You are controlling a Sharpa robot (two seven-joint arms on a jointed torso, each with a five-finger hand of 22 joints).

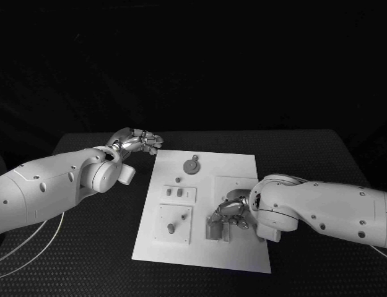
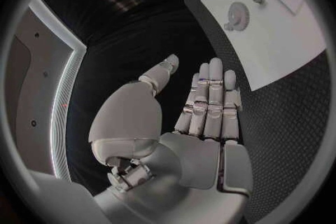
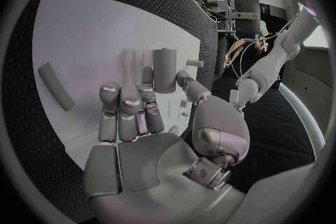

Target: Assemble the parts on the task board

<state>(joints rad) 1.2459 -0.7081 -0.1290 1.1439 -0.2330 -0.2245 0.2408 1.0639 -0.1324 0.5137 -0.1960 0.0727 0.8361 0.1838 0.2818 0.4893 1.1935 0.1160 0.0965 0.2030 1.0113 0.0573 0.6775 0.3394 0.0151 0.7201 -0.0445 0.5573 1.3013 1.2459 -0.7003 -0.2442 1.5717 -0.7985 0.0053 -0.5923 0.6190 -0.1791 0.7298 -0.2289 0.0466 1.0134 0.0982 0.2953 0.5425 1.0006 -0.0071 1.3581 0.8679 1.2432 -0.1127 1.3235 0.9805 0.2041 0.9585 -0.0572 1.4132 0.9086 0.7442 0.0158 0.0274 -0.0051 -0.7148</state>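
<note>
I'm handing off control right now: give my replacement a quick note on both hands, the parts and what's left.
Left hand: open, holding nothing, off the task board by its far left corner.
Right hand: over the board's near right area, fingers down at a grey cylindrical part; no clear grip visible.
Gear-like part lies on the far board; small parts sit mid-left.
Done: cannot tell. Left: assembly apparently ongoing.
</note>
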